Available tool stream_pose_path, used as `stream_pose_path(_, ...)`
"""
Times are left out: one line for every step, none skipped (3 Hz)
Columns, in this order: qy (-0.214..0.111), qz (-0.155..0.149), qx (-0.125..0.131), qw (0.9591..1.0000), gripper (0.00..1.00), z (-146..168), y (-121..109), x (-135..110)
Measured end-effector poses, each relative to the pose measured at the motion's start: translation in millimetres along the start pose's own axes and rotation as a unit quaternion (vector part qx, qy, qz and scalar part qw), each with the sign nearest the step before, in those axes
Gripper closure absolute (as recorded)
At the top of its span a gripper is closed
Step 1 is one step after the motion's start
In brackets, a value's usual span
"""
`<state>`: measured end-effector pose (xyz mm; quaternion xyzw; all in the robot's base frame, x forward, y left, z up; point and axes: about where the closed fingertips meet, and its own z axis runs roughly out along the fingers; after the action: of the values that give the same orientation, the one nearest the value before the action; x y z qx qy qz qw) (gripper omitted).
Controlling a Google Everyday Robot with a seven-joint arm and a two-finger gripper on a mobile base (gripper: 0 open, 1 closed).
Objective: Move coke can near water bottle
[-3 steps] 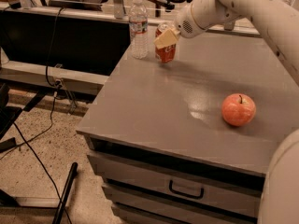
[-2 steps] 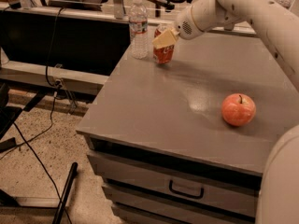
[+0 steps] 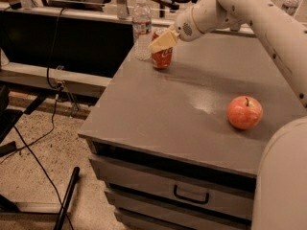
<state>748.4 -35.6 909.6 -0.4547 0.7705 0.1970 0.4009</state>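
Note:
The coke can (image 3: 162, 57), orange-red with white marks, is upright at the back left of the grey table (image 3: 192, 128), close to the right of the water bottle (image 3: 142, 28). The bottle is a tall clear one with a white cap and a pale label. My gripper (image 3: 162, 40) reaches in from the right on the white arm (image 3: 225, 8). Its pale fingers (image 3: 160, 42) are open around the can's upper part. The can's base is at or just above the tabletop. The can's top shows above the fingers.
A red-orange apple (image 3: 244, 112) lies on the table's right side. A second clear bottle (image 3: 292, 1) shows at the far back right. A drawer with a handle (image 3: 191, 195) is under the tabletop. Cables (image 3: 33, 152) run over the floor at left.
My gripper has carried the can a little left and down, closer to the water bottle. The bottle and the apple have not moved.

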Motion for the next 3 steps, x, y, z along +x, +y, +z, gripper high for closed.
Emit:
stream_pose_path(0.01, -0.012, -0.002, 0.9999, 0.0, 5, 1, 1)
stream_pose_path(0.015, -0.027, 0.004, 0.9995, 0.0, -3, 0, 1)
stream_pose_path(0.03, -0.048, 0.013, 0.9983, 0.0, -30, -1, 8)
